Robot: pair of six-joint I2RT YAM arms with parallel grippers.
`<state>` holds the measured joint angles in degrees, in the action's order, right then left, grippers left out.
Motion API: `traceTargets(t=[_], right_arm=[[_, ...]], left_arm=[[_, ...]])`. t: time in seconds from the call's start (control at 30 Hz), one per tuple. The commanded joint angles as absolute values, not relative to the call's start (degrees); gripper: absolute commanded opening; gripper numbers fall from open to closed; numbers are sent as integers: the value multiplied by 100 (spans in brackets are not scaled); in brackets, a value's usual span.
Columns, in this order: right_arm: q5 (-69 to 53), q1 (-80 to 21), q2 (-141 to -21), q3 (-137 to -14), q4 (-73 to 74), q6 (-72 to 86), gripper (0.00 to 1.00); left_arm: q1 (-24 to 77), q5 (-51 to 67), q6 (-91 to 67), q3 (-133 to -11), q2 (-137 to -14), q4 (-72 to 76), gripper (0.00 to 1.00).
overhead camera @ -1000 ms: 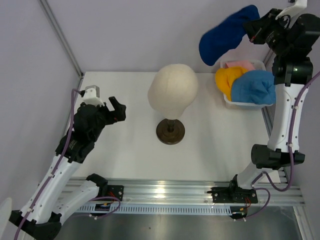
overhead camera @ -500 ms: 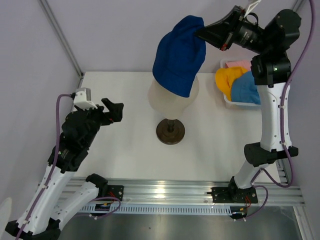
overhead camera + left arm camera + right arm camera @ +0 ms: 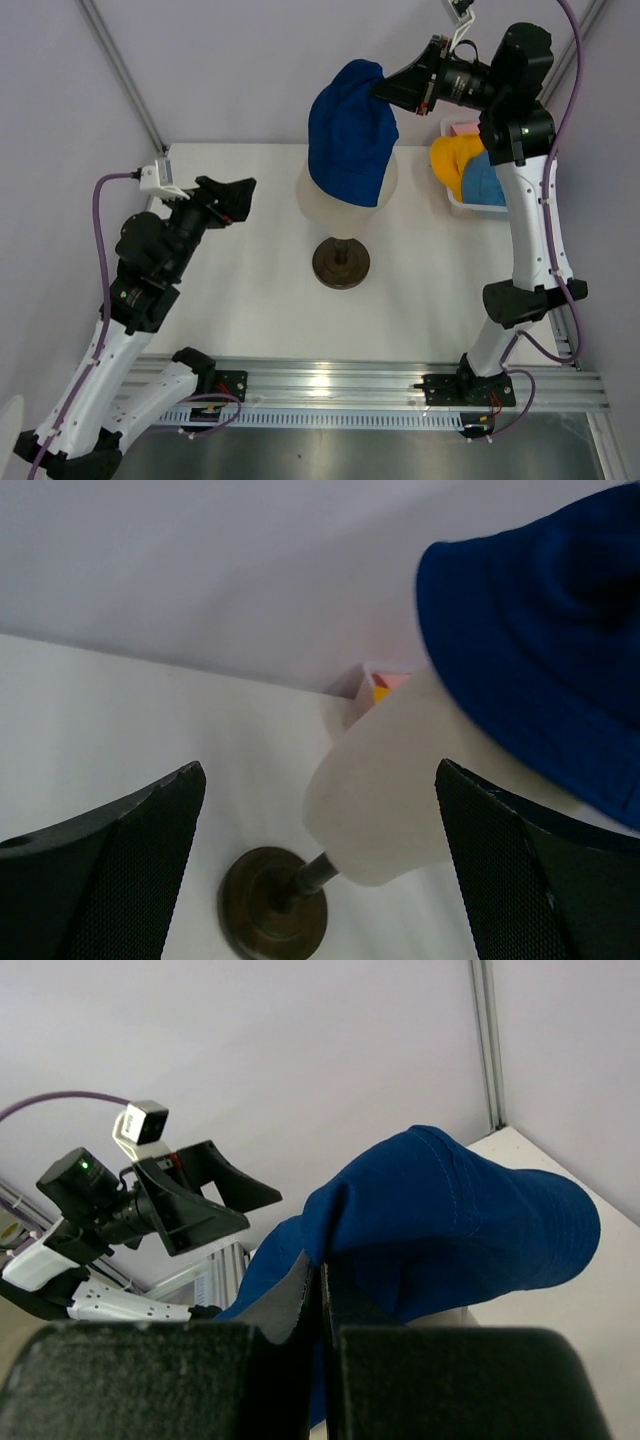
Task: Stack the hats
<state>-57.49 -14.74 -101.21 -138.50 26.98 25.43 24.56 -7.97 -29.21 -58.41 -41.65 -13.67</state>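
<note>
The dark blue hat [image 3: 350, 130] is held pinched in the closed right gripper [image 3: 385, 88], draped over the head's [image 3: 340, 205] far side, while the left gripper [image 3: 232, 200] is held wide open beside it.

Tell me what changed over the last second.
The right pincer, shut on the dark blue hat, carried it left from above the basket and draped it on the mannequin head. The open left pincer rose slightly toward the head. The basket's hats stayed put.

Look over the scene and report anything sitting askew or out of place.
The dark blue hat hangs lopsided against the mannequin head, not seated on it, pinched at its edge by the right gripper.
</note>
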Motion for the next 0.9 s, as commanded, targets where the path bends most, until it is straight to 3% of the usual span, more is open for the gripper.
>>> traceTargets(t=[0.0,0.3,0.47,0.63,0.73,0.87], right_arm=[[-5775,-1599,-10283,-13913,2988,2198,0],[-4985,-2161,-10538,-13957,3313,1715,1],[-4413,-2469,-10468,-13957,3673,1169,9],[-4087,-2479,-10214,-13729,3639,1046,13],[-3938,-2479,-10081,-13553,3533,1020,14],[-3938,-2505,-9862,-13263,3349,993,21]], left_arm=[[2417,-151,-3558,-6213,-4743,41,100],[2417,431,-4657,-7232,-6055,712,99],[2303,614,-4991,-7655,-6670,335,99],[2075,1246,-5546,-7192,-6803,657,99],[2066,2116,-5327,-6822,-6610,1790,99],[2092,2925,-4256,-7021,-6460,2048,100]])
